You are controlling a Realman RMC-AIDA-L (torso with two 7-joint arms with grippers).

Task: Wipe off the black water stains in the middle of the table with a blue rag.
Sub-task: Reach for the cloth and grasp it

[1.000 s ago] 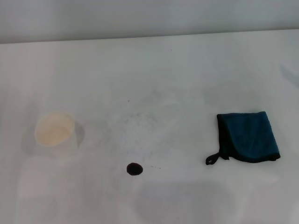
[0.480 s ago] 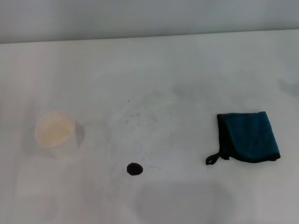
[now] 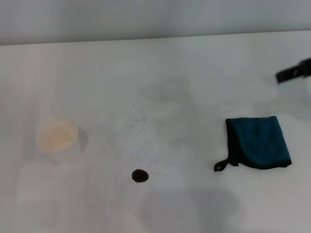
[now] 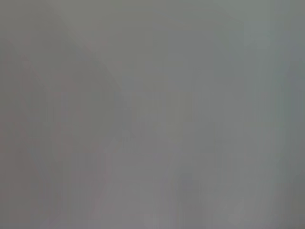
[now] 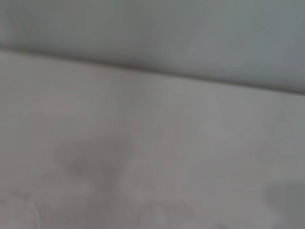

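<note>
In the head view a small round black water stain sits on the white table, near the front middle, with faint specks just to its right. The folded blue rag lies flat to the right of it, its black loop at the near left corner. At the right edge, beyond the rag, a dark tip of my right gripper reaches into view, well apart from the cloth. My left gripper is out of view. Both wrist views hold only blurred grey-white surface.
A white paper cup stands upright on the left side of the table. Faint grey smears mark the tabletop around the middle. The table's far edge meets a grey wall.
A dark part of my right gripper has come into the head view at the right edge. Rag, stain and cup have not moved.
</note>
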